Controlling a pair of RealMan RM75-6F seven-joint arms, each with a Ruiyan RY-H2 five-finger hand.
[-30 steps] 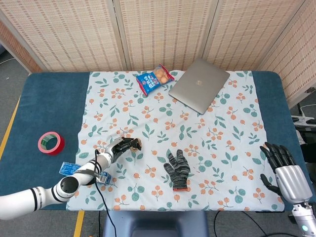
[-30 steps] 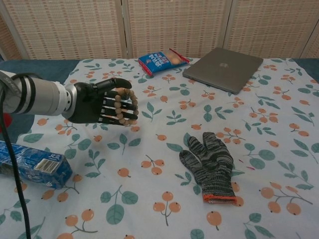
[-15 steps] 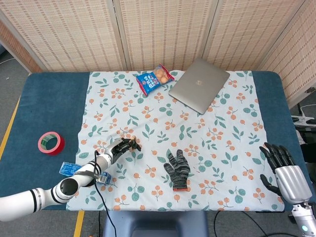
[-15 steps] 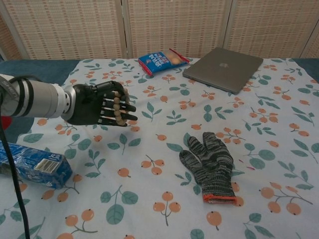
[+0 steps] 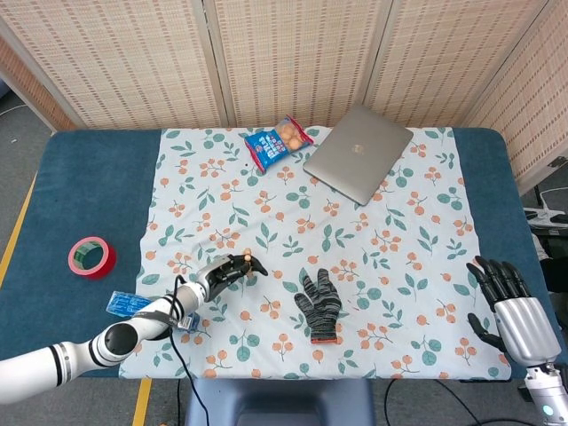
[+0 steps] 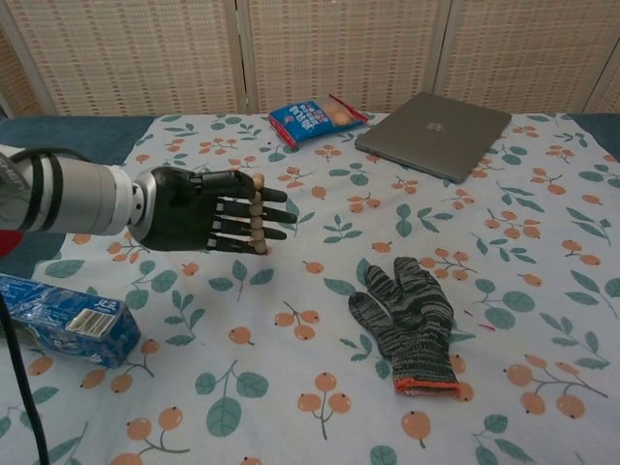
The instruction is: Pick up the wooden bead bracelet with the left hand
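Evidently past the grasp itself. Holds the wooden bead bracelet [image 6: 257,213] across the fingers of the left hand [image 6: 199,208], raised above the floral cloth [image 6: 320,407] rather than resting on it. Shows in the chest view as a column of beads running over the dark fingers [image 6: 276,195], near their tips. Cannot tell from either view whether looped right round them or only draped and pinned by the thumb. Keeps those fingers stretched forward and close together, palm side-on, probably to give the beads a ledge to hang from and no gap to drop through. Looks like a carrying hold more than a firm clench, so judged secure only while kept level; tilting the fingertips down risks letting the loop slide off.

From the head view, sits over the near-left part of the cloth, left hand [image 5: 224,272] and wooden bead bracelet [image 5: 248,257] well apart from the knitted glove [image 5: 318,306] and just beyond the blue packet [image 5: 124,304].

Leaves the right hand [image 5: 510,302] idle at the table's far right edge, fingers spread, holding nothing, as fits a task meant for the other arm.

Judged almost done: lift achieved, with only a steady hold left to confirm.
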